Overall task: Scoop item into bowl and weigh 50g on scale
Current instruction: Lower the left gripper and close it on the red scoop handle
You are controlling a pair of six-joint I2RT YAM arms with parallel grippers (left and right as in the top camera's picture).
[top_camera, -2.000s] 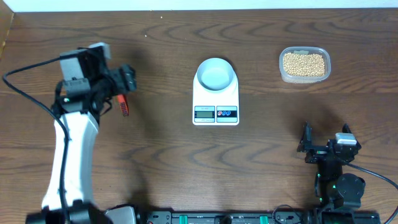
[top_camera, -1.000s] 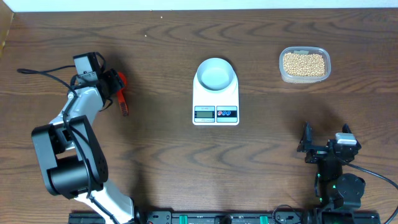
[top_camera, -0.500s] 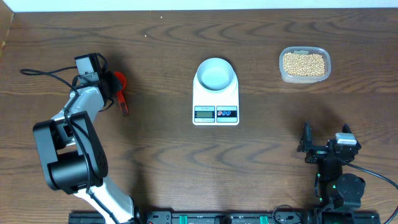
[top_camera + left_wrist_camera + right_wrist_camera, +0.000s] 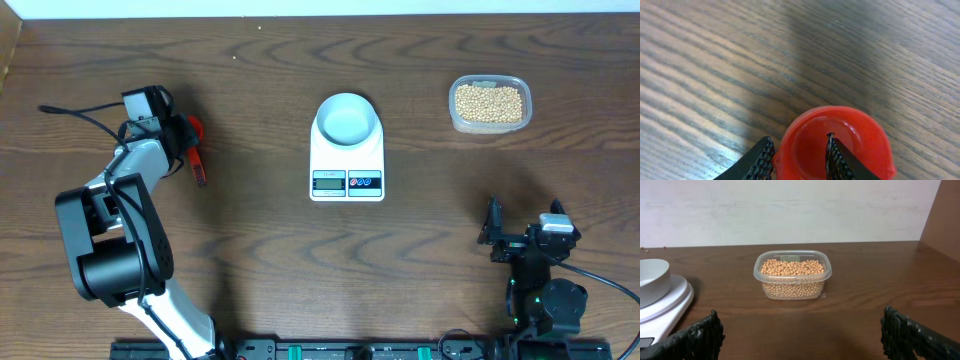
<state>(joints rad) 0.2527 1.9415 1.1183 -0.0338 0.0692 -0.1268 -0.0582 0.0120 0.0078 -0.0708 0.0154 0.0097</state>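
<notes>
Left fingers (image 4: 764, 159) narrow, right fingers (image 4: 700, 337) wide

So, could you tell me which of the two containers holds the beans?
The clear plastic tub at far right holds the beans; the pale bowl on the scale is empty.

scoop head (image 4: 832, 142): lower part cut off by the left wrist view's bottom edge, handle out of it
left fingers (image 4: 764, 161): only tips visible; clamped on the rim or not, impossible to tell
scale display (image 4: 328, 181): digits too small to read overhead
bowl (image 4: 651, 280): cut off by the right wrist view's left edge

White arm (image 4: 135, 165), black mesh-textured left gripper (image 4: 799, 150)
</notes>
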